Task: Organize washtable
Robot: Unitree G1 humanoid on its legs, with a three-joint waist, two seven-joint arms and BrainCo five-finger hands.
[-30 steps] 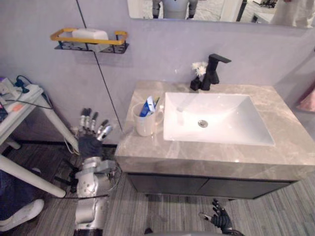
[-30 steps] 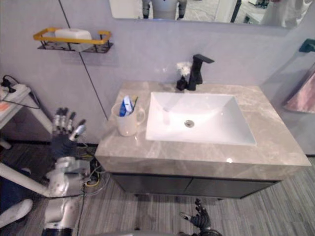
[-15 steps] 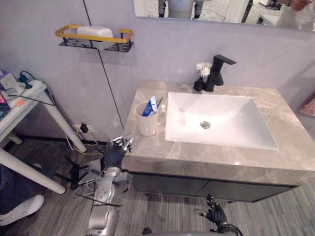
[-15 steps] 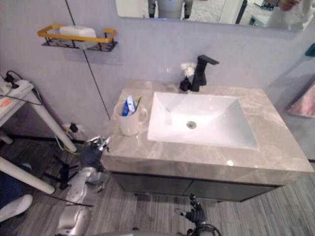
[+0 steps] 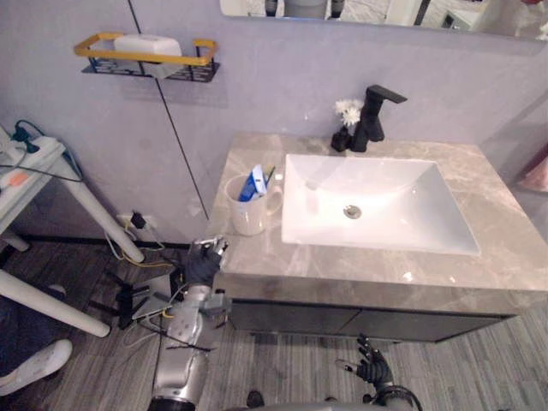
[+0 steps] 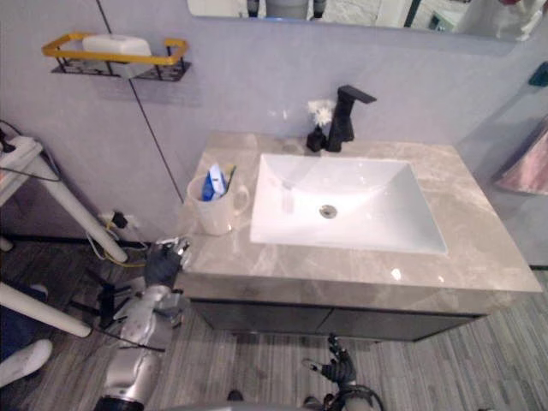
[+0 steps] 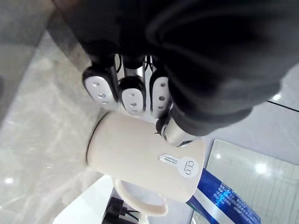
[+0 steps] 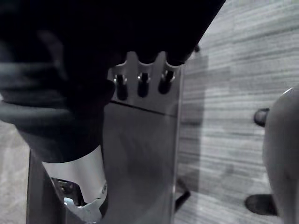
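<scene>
The left hand (image 5: 205, 259) is raised at the front left corner of the grey marble-patterned counter (image 5: 282, 257), fingertips up by its edge; from the head views I cannot tell whether they touch the stone. In the left wrist view its pale-tipped fingers (image 7: 132, 93) lie side by side, loosely straight, with the thumb apart and nothing between them. The cream ceramic mug (image 5: 249, 212) stands upright just beyond them, near the hand but apart from it, on the counter just left of the white rectangular basin (image 5: 385, 214), handle toward the basin, with a blue-and-white toothpaste tube (image 5: 255, 183) leaning inside. At the back, the matte black tap (image 5: 373, 116) stands with a small white flower in a dark vase (image 5: 346, 116) just beside it. On the wall well to the left, a white bar of soap (image 5: 147, 44) lies in the black wire shelf with a yellow rail (image 5: 141, 58). The right hand (image 5: 370, 370) hangs low before the cabinet, fingers loosely spread and empty. This looks like the reach toward the mug, with no grasp begun. The next move would call for carrying the hand over the counter edge and bringing it, already closed, up against the mug's side without tipping the tube out.
</scene>
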